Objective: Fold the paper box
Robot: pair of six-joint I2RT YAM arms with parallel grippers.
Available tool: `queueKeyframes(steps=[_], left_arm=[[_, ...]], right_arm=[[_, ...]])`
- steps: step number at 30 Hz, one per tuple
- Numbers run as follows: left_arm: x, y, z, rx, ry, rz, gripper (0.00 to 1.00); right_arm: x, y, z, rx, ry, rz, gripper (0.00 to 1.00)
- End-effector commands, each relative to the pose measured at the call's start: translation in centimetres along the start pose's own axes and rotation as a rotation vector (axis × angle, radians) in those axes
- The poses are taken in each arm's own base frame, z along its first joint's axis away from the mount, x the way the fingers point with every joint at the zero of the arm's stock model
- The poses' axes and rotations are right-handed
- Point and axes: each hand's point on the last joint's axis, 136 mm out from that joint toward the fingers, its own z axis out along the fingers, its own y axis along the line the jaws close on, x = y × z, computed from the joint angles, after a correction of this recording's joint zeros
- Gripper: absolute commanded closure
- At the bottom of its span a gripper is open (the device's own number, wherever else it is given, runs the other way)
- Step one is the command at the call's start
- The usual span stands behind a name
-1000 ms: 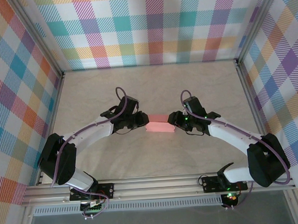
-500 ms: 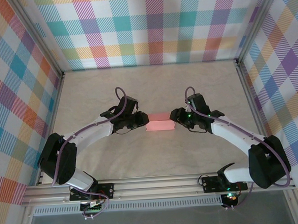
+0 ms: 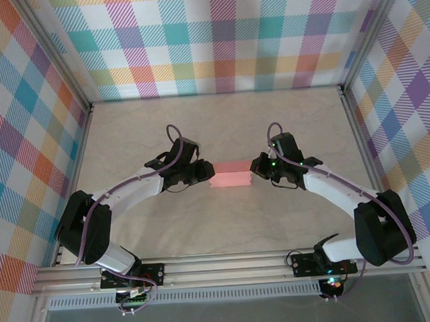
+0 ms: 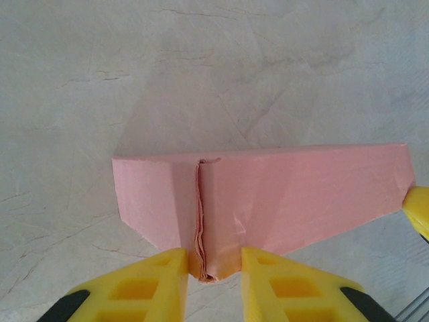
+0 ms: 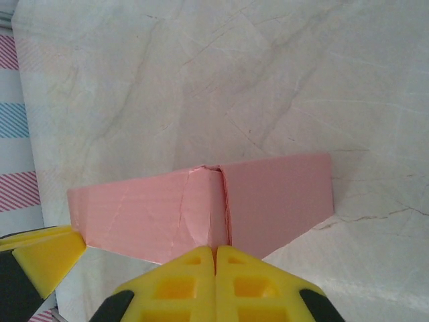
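Note:
The paper box (image 3: 230,177) is a small salmon-pink flat rectangular box lying on the table between both arms. My left gripper (image 3: 205,174) is at its left end. In the left wrist view the box (image 4: 288,194) has one creased corner pinched between the two yellow fingers (image 4: 157,282), with my left gripper (image 4: 213,278) part open around it. My right gripper (image 3: 256,169) is at the box's right end. In the right wrist view its fingers (image 5: 194,282) are pressed together, tips against the seam of the box (image 5: 147,208).
The table (image 3: 220,124) is a pale marbled sheet, walled by plaid panels behind and at both sides. A metal rail (image 3: 228,267) carries the arm bases along the near edge.
The right gripper has shifted slightly up and to the right, and the box has straightened from a slight tilt. The left gripper has stayed in place.

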Motion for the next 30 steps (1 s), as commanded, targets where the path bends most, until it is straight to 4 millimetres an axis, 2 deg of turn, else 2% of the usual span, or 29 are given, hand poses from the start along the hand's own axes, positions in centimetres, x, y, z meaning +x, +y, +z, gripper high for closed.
queueKeyframes(steps=[1,2,3,4,6,8,12,18,20,24,27,28,30], left_arm=[[2.1,3.6,1.0,-0.127,0.079,-0.014,0.74],[2.0,3.6,1.0,-0.126,0.078,-0.013,0.74],[2.1,3.6,1.0,-0.127,0.079,-0.013,0.74],[2.0,3.6,1.0,-0.126,0.079,-0.011,0.74],[2.1,3.6,1.0,-0.127,0.08,-0.01,0.74],[2.0,3.6,1.0,-0.126,0.08,-0.012,0.74],[2.2,3.6,1.1,-0.126,0.084,-0.013,0.75],[2.2,3.5,1.2,-0.122,0.087,-0.012,0.75],[2.2,3.5,1.2,-0.121,0.088,-0.013,0.75],[2.2,3.6,1.2,-0.125,0.089,-0.011,0.75],[2.2,3.6,1.3,-0.125,0.092,-0.012,0.75],[2.2,3.6,1.2,-0.124,0.091,-0.011,0.75],[2.2,3.5,1.2,-0.124,0.091,-0.009,0.75]], right_arm=[[0.7,-0.3,0.0,-0.004,0.02,0.002,1.0],[0.4,0.2,-0.3,-0.016,0.007,-0.009,0.94],[0.1,0.6,-0.5,-0.024,-0.001,-0.016,0.79],[-0.1,1.0,-0.7,-0.031,-0.008,-0.022,0.72],[-0.7,1.7,-1.1,-0.047,-0.024,-0.029,0.66],[-1.2,2.1,-1.3,-0.052,-0.04,-0.033,0.64],[-2.1,1.4,-1.1,-0.036,-0.051,-0.011,0.62],[-1.4,0.4,0.3,-0.048,0.001,0.035,0.6],[-0.9,-0.2,0.9,-0.047,0.023,0.049,0.6],[0.3,-2.2,2.0,-0.038,0.052,0.105,0.85],[1.3,-2.6,2.5,-0.069,0.079,0.142,0.97],[1.4,-2.6,2.5,-0.083,0.082,0.147,1.0],[1.5,-2.3,2.4,-0.106,0.082,0.153,1.0]])
